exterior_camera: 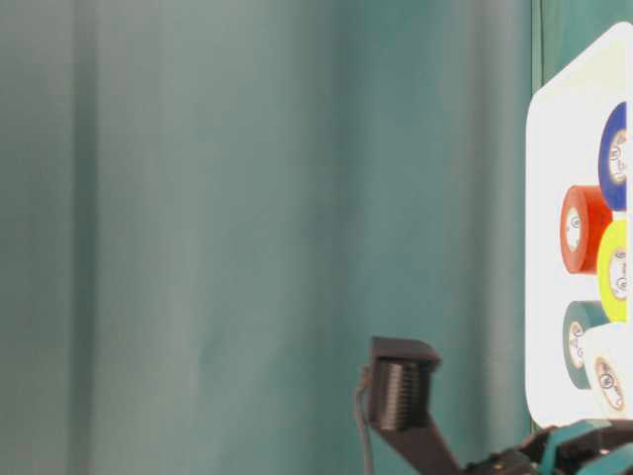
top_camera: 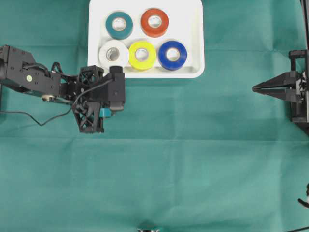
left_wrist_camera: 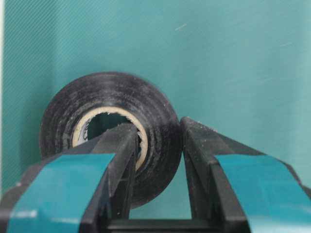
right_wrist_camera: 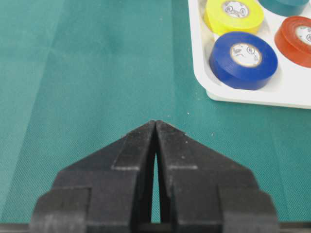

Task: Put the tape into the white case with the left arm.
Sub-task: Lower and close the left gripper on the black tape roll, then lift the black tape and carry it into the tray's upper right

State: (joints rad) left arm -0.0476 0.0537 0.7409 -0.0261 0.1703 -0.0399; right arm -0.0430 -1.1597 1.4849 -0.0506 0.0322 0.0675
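Your left gripper (left_wrist_camera: 158, 160) is clamped on a black tape roll (left_wrist_camera: 109, 131): in the left wrist view one teal-banded finger (left_wrist_camera: 119, 160) sits inside the roll's core and the other presses against its outer wall, so the roll's side is pinched between them. The roll hangs roughly flat in the grip, its open core facing the camera, with green cloth (left_wrist_camera: 233, 63) behind it.

From overhead, your left arm (top_camera: 58, 84) reaches in from the cloth's left edge, and its wrist and camera mount cover the roll, so you cannot see the tape there. The gripper end lies just beside the near-left corner of the case (top_camera: 193, 29), outside the rim.

The case sits at the far edge of the cloth, near the middle. It holds five rolls: teal (top_camera: 119, 25) and red (top_camera: 154, 22) along the far side, white (top_camera: 113, 53), yellow (top_camera: 142, 54) and blue (top_camera: 172, 54) along the near side. The white roll lies at the corner closest to your left gripper.

Your right gripper (right_wrist_camera: 155, 127) rests at the cloth's right edge, well apart from the case, its black fingers pressed together at the tips with nothing between them.
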